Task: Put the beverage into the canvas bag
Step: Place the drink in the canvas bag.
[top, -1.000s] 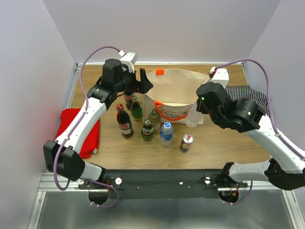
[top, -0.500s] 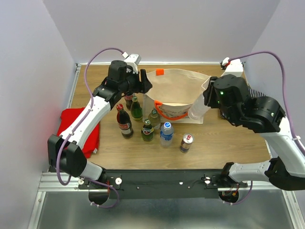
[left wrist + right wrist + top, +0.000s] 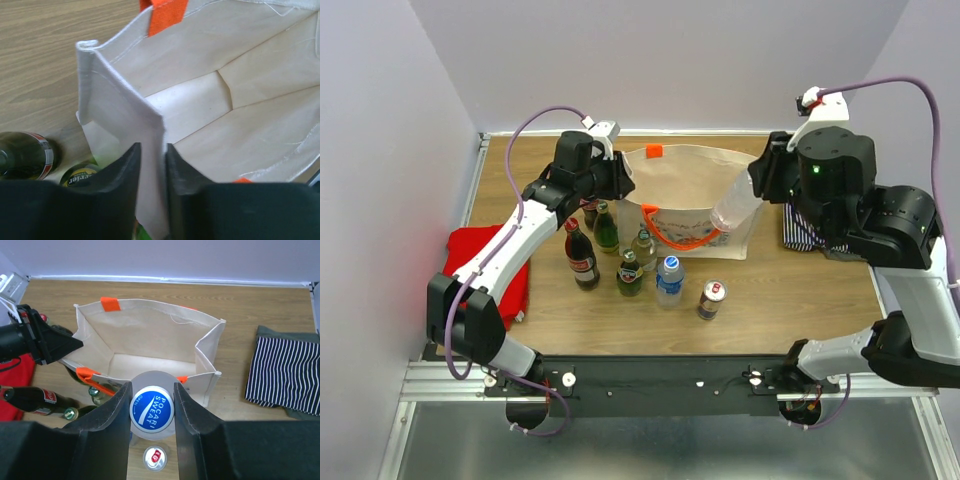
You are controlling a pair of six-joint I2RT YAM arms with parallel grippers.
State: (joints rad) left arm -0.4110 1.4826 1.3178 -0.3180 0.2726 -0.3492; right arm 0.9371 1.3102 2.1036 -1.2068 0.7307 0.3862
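The canvas bag point(image 3: 690, 185) stands open at the back middle of the table, cream with orange handles. My left gripper point(image 3: 623, 180) is at the bag's left end. In the left wrist view my left gripper point(image 3: 152, 147) is closing on the bag's point(image 3: 225, 115) wall, with fabric in the gap between the fingers. My right gripper point(image 3: 758, 182) is shut on the blue cap of the beverage point(image 3: 732, 208), a clear bottle hanging tilted over the bag's right front corner. In the right wrist view the beverage point(image 3: 152, 408) sits in my right gripper point(image 3: 152, 407), above the front wall of the bag point(image 3: 150, 335).
Several bottles stand in front of the bag's left half: a cola bottle point(image 3: 581, 255), green bottles point(image 3: 607, 228), a blue-capped water bottle point(image 3: 670, 278). A can point(image 3: 711, 298) stands to their right. A red cloth point(image 3: 485, 275) lies far left, a striped cloth point(image 3: 287, 370) right of the bag.
My right arm has raised the beverage beside the bag's right end. My left gripper is closing on the bag's left wall.
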